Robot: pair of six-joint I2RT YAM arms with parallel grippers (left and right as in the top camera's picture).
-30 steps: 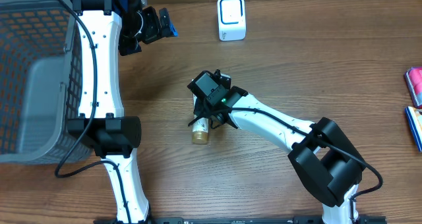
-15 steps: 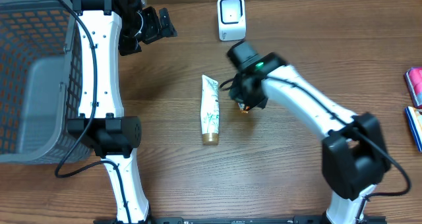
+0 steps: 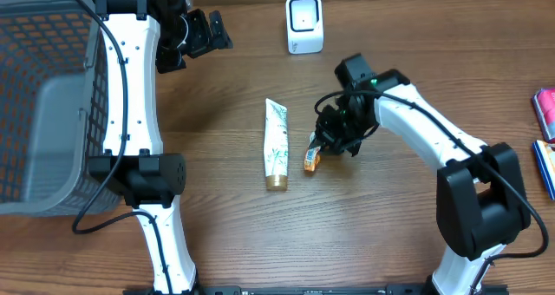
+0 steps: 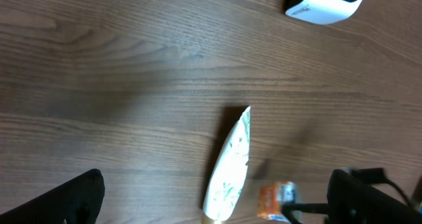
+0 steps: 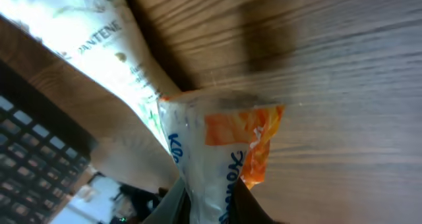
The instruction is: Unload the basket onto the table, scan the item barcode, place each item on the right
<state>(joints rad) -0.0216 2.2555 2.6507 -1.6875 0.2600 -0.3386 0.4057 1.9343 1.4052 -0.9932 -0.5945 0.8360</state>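
Near the middle of the table, the right gripper (image 3: 324, 146) is clamped on a small orange-and-white packet (image 3: 311, 160). The packet's lower end may be touching the wood or hanging just above it; the overhead view is too coarse to tell. Scanning looks not yet done: the white scanner (image 3: 304, 23) stands well apart at the back edge, and the packet is not held up to its window. What is left is to carry the packet there and turn its barcode to the window; no barcode shows in any view. Just beside the packet lies a pale tube (image 3: 276, 146), cap toward the front edge, with PANTENE readable on it. The packet bears blue letters ending in "onex", the rest hidden. The left gripper (image 3: 205, 32) hangs near the back edge beside the basket (image 3: 35, 35), jaws wide apart and holding nothing.
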